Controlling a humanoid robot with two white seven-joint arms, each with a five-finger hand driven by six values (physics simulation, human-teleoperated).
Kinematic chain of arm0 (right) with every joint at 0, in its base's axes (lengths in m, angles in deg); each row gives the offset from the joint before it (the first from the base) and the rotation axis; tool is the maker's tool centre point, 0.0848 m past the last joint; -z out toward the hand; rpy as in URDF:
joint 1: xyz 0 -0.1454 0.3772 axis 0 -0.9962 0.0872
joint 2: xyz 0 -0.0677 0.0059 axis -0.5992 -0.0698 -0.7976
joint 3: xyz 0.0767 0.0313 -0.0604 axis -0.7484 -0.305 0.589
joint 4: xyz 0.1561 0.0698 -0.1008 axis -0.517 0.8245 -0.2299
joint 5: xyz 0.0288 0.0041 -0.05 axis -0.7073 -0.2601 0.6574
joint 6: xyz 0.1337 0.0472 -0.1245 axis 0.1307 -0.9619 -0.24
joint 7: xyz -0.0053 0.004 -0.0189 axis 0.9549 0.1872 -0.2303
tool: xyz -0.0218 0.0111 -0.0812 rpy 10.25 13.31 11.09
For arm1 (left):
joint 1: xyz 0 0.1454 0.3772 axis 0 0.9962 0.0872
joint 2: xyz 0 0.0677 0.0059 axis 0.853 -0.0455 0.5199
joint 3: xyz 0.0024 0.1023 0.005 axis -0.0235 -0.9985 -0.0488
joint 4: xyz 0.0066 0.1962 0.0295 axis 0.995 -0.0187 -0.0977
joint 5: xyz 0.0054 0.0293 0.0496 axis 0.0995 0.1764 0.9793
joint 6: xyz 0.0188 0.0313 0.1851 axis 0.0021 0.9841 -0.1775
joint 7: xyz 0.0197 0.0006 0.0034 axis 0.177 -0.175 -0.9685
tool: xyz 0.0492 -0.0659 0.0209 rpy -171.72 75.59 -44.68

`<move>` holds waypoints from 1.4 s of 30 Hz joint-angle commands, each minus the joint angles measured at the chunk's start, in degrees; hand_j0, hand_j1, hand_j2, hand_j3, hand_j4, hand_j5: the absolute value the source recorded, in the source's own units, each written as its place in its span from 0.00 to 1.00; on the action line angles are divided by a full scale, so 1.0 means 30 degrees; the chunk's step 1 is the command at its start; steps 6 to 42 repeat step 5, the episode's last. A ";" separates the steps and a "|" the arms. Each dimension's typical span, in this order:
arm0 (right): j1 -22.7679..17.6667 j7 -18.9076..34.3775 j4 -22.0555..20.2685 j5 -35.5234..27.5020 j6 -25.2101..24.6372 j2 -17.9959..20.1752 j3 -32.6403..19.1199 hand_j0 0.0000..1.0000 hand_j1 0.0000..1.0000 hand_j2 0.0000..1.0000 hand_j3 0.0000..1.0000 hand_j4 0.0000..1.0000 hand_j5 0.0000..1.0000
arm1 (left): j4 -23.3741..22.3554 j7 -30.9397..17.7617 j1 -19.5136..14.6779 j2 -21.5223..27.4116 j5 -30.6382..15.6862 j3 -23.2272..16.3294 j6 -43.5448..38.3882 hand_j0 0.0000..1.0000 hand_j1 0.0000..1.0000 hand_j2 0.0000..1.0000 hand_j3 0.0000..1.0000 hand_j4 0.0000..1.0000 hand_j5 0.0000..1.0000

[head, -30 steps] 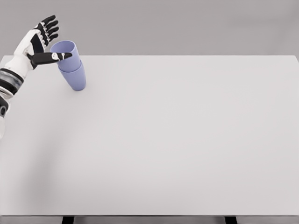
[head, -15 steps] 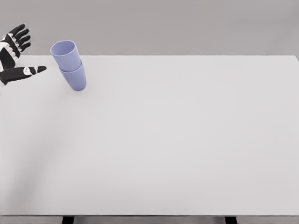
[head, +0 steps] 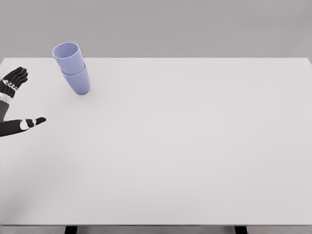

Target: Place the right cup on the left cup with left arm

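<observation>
Head view, worktop: a wide pale worktop (head: 185,146) fills nearly the whole picture, with a plain grey wall behind it and two dark leg tops peeking out under its near edge.

Head view, cups: two lilac cups are stacked at the far left of the worktop. The upper cup (head: 67,57) sits nested inside the lower cup (head: 78,83), and only the top one's rim and upper wall show above the other.

Head view, stack lean: the pair tilts, mouth leaning up and to the left, base down and to the right. The lower cup's base touches the worktop close to the back edge.

Head view, left robot hand: there it is at the far left edge, the left robot hand (head: 9,105), only partly in the picture. Fingers (head: 14,77) are close together and slightly curved, thumb (head: 24,124) stretched out to the right, away from the rest. It holds nothing.

Head view, hand and cups: the hand is well apart from the stack, nearer the camera and further left than the cups, with bare worktop between them. Nothing touches the cups but the worktop and each other.

Head view, right arm: not in the picture.
</observation>
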 commanded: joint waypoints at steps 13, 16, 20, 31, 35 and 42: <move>0.0000 0.0003 0.0003 0.0016 0.0001 -0.0001 0.0000 1.00 1.00 1.00 1.00 1.00 1.00 | 0.0343 0.0028 0.0029 -0.0046 0.3041 -0.1470 0.0481 1.00 1.00 1.00 1.00 1.00 1.00; 0.0000 0.0003 0.0003 0.0016 0.0001 -0.0001 0.0000 1.00 1.00 1.00 1.00 1.00 1.00 | 0.0343 0.0028 0.0029 -0.0046 0.3041 -0.1470 0.0481 1.00 1.00 1.00 1.00 1.00 1.00; 0.0000 0.0003 0.0003 0.0016 0.0001 -0.0001 0.0000 1.00 1.00 1.00 1.00 1.00 1.00 | 0.0343 0.0028 0.0029 -0.0046 0.3041 -0.1470 0.0481 1.00 1.00 1.00 1.00 1.00 1.00; 0.0000 0.0003 0.0003 0.0016 0.0001 -0.0001 0.0000 1.00 1.00 1.00 1.00 1.00 1.00 | 0.0343 0.0028 0.0029 -0.0046 0.3041 -0.1470 0.0481 1.00 1.00 1.00 1.00 1.00 1.00; 0.0000 0.0003 0.0003 0.0016 0.0001 -0.0001 0.0000 1.00 1.00 1.00 1.00 1.00 1.00 | 0.0343 0.0028 0.0029 -0.0046 0.3041 -0.1470 0.0481 1.00 1.00 1.00 1.00 1.00 1.00; 0.0000 0.0003 0.0003 0.0016 0.0001 -0.0001 0.0000 1.00 1.00 1.00 1.00 1.00 1.00 | 0.0343 0.0028 0.0029 -0.0046 0.3041 -0.1470 0.0481 1.00 1.00 1.00 1.00 1.00 1.00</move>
